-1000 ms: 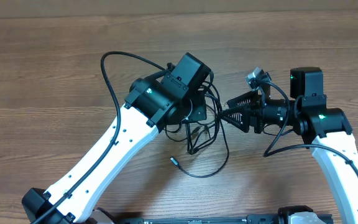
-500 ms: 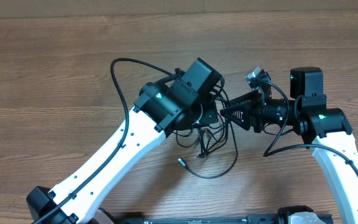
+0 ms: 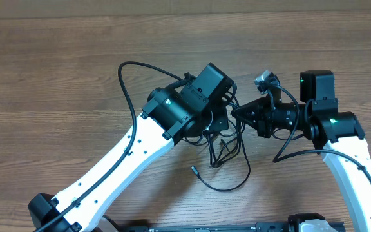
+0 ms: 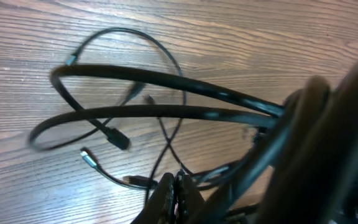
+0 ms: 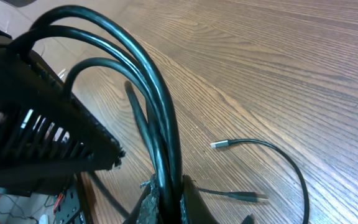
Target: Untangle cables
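The cables (image 3: 219, 154) are thin black cords in a knot held up above the wooden table between my two arms. One strand loops toward the front and ends in a plug (image 3: 195, 170). My left gripper (image 3: 223, 124) is shut on a strand at the top of the knot. In the left wrist view it (image 4: 176, 185) pinches a cord, with the cables (image 4: 166, 112) and loose plugs (image 4: 119, 140) spread beyond. My right gripper (image 3: 236, 113) meets the same bundle from the right. Seen from the right wrist, it (image 5: 166, 190) is shut on two black cords (image 5: 160, 106).
The left arm's own thicker black cable (image 3: 124, 80) arcs over the table at the left of the knot. The left wrist housing (image 5: 36, 130) sits very close to my right gripper. Two loose plugs (image 5: 222, 144) hang above the bare wood (image 5: 291, 74) past the right fingers.
The left arm has moved right, dragging the knot and its front loop with it. The right gripper, open a second ago, has shut on the cords.
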Tool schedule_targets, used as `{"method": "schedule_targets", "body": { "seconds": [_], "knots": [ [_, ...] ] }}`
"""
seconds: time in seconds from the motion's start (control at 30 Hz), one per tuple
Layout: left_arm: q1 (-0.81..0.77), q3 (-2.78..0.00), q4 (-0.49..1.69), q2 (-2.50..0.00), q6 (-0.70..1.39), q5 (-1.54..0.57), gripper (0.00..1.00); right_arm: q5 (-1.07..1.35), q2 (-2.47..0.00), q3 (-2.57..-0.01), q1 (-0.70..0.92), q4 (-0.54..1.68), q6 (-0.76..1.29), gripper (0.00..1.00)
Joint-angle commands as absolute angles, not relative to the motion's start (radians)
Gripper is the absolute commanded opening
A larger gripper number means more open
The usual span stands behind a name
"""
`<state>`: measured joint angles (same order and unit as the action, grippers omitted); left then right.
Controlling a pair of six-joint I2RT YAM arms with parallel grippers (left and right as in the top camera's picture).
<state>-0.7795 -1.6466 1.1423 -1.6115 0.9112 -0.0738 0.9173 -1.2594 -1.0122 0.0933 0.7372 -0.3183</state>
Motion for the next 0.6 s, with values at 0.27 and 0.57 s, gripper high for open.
{"method": "schedule_targets", "body": {
  "seconds": [0.27,0.57],
  "knots": [
    [-0.649,-1.671,1.452,-1.616,1.048,0.236,0.05,0.970,-1.239,-1.028,0.096,0.735,-0.315,0.04],
    [-0.468,-1.671,1.588,-1.616,1.063,0.247,0.04,0.969,-1.239,-1.028,0.096,0.735,-0.315,0.04]
  ]
}}
